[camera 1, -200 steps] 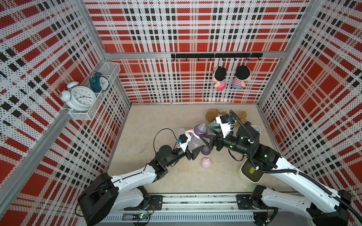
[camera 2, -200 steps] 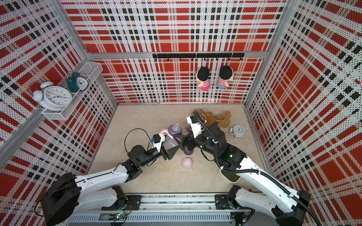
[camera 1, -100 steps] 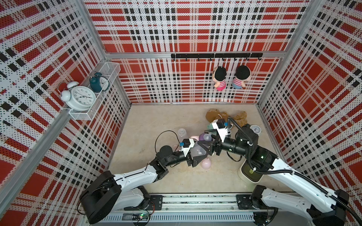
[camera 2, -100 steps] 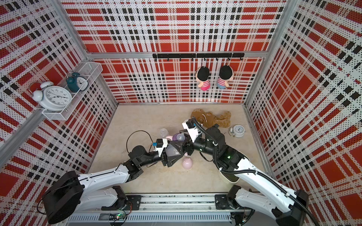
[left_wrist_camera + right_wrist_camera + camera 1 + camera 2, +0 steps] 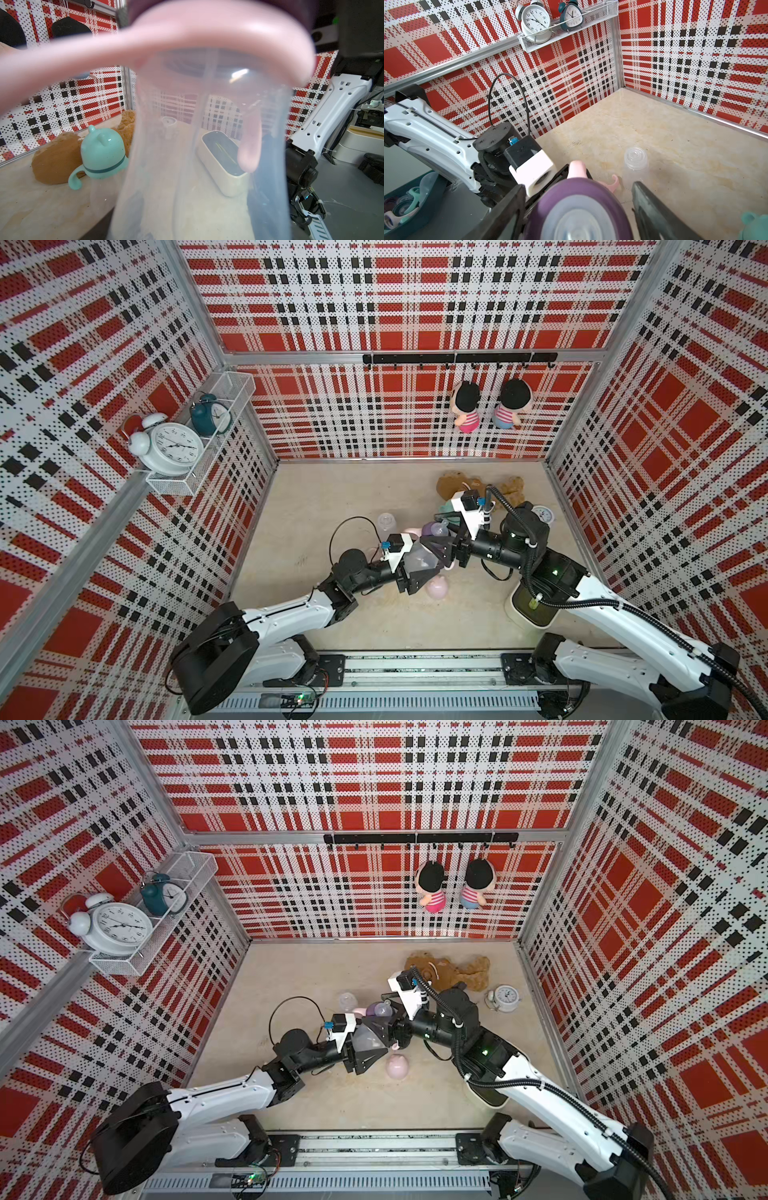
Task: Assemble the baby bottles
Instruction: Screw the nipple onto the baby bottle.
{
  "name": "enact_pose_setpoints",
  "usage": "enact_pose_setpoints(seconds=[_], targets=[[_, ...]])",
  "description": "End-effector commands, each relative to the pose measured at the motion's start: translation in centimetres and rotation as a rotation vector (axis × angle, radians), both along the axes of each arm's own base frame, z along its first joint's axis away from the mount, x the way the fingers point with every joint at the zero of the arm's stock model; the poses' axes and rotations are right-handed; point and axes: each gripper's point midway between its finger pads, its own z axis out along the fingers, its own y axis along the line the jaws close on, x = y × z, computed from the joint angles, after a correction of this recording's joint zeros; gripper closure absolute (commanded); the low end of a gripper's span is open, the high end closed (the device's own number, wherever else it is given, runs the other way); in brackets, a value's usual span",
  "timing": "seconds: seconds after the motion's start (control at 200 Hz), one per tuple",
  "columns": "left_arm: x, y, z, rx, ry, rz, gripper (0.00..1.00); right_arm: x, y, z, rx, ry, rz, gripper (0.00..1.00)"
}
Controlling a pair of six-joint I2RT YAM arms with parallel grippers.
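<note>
My left gripper (image 5: 419, 566) is shut on a clear baby bottle (image 5: 207, 145) that wears a pink handle ring (image 5: 187, 31). My right gripper (image 5: 442, 549) faces it, jaws wide, beside a purple teat collar (image 5: 579, 209) on the bottle's mouth. On the floor nearby are a second purple collar with teat (image 5: 435, 528), a bare clear bottle (image 5: 635, 160) standing upright, a pink eared cap (image 5: 436, 588) and a mint-capped bottle (image 5: 102, 153) with a teal handle. My left fingers are hidden behind the bottle in the left wrist view.
A brown teddy (image 5: 457, 485) and a small alarm clock (image 5: 542, 514) lie at the back right. A white bin (image 5: 220, 166) stands under my right arm. A teal tray of spare parts (image 5: 411, 199) sits beyond the left arm. A wire shelf (image 5: 199, 472) holds clocks.
Over the last second the two grippers stayed close to each other above the pink cap. The left one carried its bottle a little toward the front, and the right one stayed open beside the purple collar on its mouth.
</note>
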Motion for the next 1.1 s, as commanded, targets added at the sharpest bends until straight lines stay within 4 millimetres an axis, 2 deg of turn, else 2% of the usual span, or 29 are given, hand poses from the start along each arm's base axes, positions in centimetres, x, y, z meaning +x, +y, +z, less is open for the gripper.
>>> enact_pose_setpoints(seconds=[0.0, 0.356, 0.501, 0.922, 1.092], targets=[[0.0, 0.1, 1.2, -0.042, -0.033, -0.005, 1.00, 0.1, 0.1, -0.5, 0.001, -0.001, 0.010, 0.16], [0.0, 0.2, 1.3, -0.044, -0.034, -0.002, 1.00, 0.7, 0.1, -0.8, -0.001, 0.005, -0.010, 0.28], [0.1, 0.1, 1.1, -0.040, -0.028, -0.002, 1.00, 0.6, 0.2, -0.6, 0.003, 0.007, -0.005, 0.12], [0.2, 0.1, 1.0, -0.037, -0.030, 0.001, 1.00, 0.8, -0.2, -0.1, 0.012, -0.010, -0.031, 0.20], [0.2, 0.0, 0.9, -0.034, -0.029, -0.003, 1.00, 0.8, -0.3, 0.1, 0.015, -0.015, -0.032, 0.15]])
